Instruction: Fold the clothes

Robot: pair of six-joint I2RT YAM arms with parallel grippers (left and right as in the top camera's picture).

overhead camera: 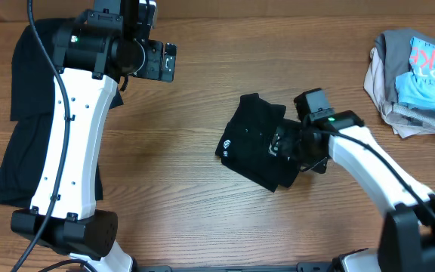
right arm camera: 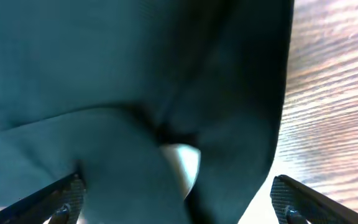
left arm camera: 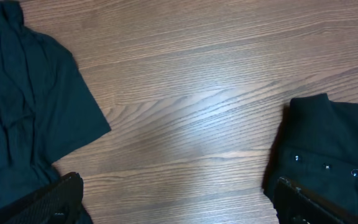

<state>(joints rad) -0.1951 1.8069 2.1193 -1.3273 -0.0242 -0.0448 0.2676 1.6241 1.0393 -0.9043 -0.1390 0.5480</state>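
On the wooden table [overhead camera: 202, 91], the black shirt [overhead camera: 248, 140] lies diagonally beneath the wide-spread right pincer [overhead camera: 280, 143].

a brown wooden bench [overhead camera: 195, 215] with long streaked grain running across it shows in every view, and a pale sheen of light lies on it in the left wrist view.

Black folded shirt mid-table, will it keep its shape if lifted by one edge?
Probably floppy: the black shirt lies in soft, uneven folds, so a lifted edge would likely droop and unfold. It looks thin, so likely light. Pushed across the wooden table, it may bunch rather than slide whole.
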